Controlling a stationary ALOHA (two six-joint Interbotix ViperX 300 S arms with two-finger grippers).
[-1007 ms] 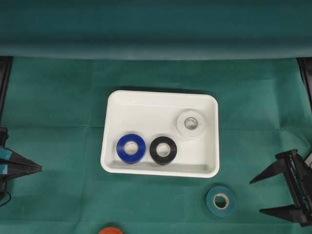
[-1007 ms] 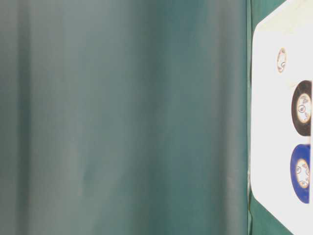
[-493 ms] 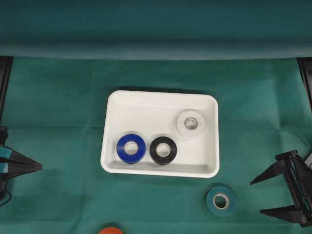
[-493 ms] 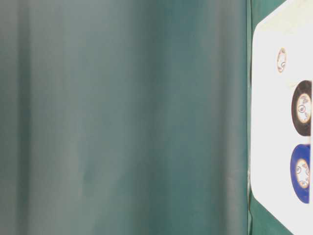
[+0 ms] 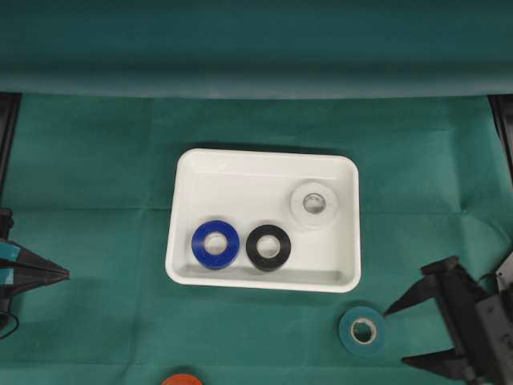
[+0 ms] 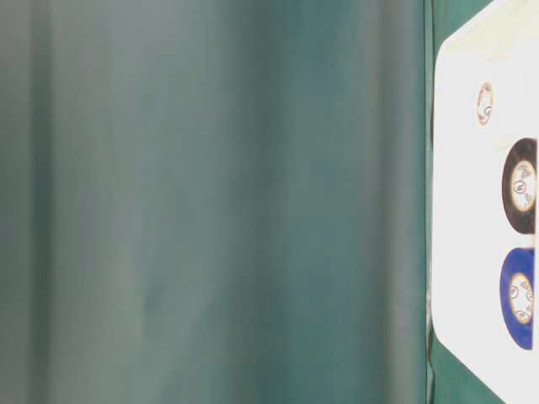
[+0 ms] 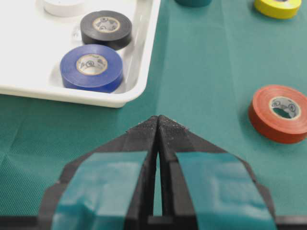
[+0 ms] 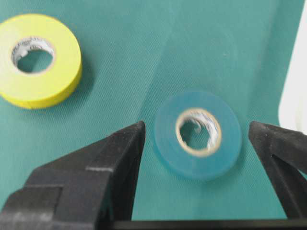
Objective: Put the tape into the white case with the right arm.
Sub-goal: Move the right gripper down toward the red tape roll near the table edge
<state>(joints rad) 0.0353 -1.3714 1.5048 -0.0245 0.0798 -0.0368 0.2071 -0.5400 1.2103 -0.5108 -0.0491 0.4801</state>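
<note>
The white case [image 5: 264,154] lies mid-table and holds a blue roll [image 5: 215,244], a black roll [image 5: 268,247] and a white roll [image 5: 315,205]. A teal tape roll [image 5: 362,330] lies flat on the green cloth just below the case's front right corner. My right gripper [image 5: 395,337] is open just right of that roll, fingers pointing left at it. In the right wrist view the teal tape [image 8: 197,134] sits ahead of the spread fingertips [image 8: 136,132], untouched. My left gripper [image 5: 64,275] rests shut at the left edge, empty.
An orange roll [image 5: 181,378] lies at the front edge, seen also as the orange roll [image 7: 279,113] to the left gripper's right. A yellow roll [image 8: 38,60] lies left of the teal one in the right wrist view. A green curtain [image 5: 256,48] closes the back.
My right gripper has moved left and toward the front, closing in on the teal tape, still open. The left gripper and the rolls have not moved.
</note>
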